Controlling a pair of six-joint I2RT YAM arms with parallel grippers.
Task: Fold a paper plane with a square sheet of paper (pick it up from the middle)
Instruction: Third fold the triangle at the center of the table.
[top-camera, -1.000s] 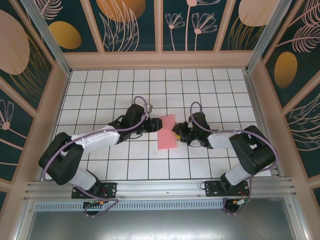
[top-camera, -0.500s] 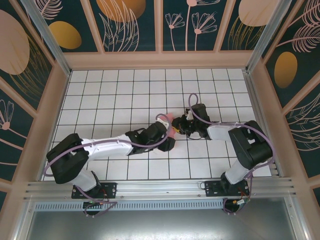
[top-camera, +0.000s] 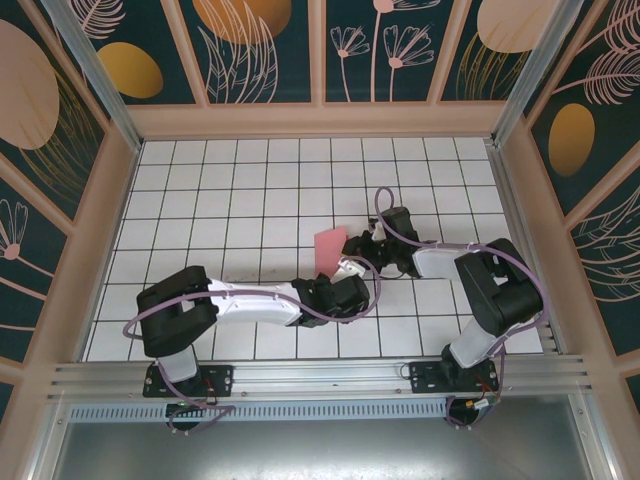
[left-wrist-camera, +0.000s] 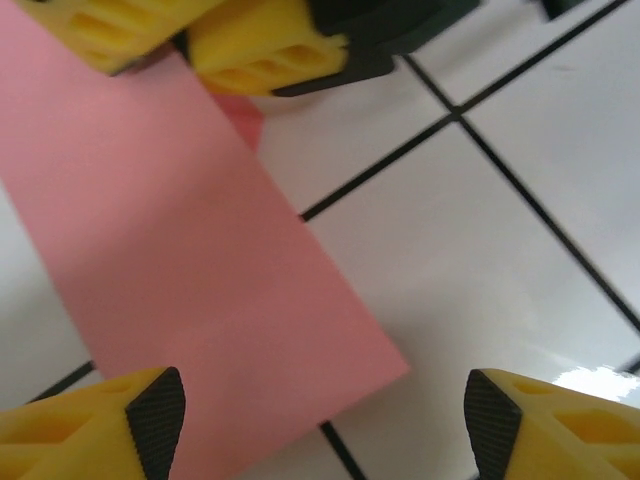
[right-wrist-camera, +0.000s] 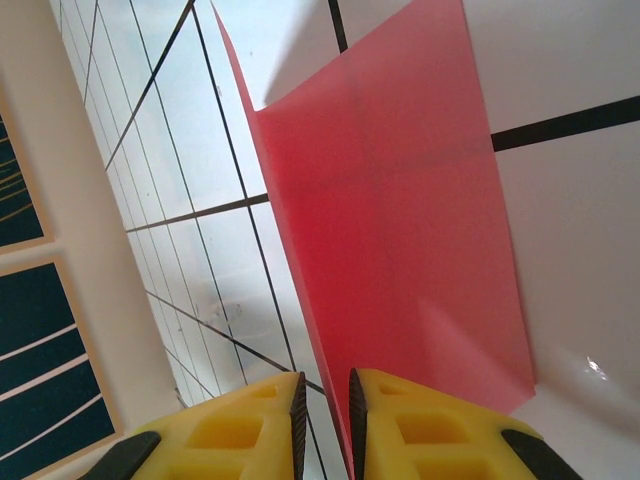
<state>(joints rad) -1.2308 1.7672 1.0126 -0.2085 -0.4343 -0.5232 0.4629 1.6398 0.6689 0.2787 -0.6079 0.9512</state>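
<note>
Left fingers (left-wrist-camera: 90, 425), swung nearer, spread around a corner of the thin, folded salmon-pink paper sheet (left-wrist-camera: 180, 270); right fingers (right-wrist-camera: 240, 430) stand slightly apart around its edge.

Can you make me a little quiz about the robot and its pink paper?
1. True or false: the left fingers are spread wide apart.
2. The right fingers are: A) wide open, B) slightly apart around the pink sheet of paper, C) holding a cup.
3. Fill in: the table has ____ tiles with black lines.
Key: 1 true; 2 B; 3 white.
</note>
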